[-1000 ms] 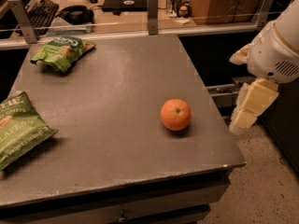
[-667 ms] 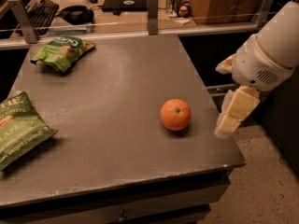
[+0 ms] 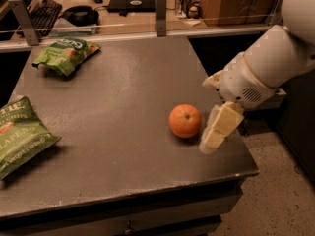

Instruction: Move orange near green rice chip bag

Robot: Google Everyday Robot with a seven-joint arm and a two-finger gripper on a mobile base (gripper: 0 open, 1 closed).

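Your gripper hangs low at the right of the frame, just beside the orange and angled down toward the table. The claw is spread wide open. The orange sits on the table right of centre, near the front right corner. The green rice chip bag lies at the upper left, well apart from it. A darker green bag lies at the left edge.

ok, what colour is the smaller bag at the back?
The bag is bright light green, white lettering; camera view. The gripper is beside the orange.
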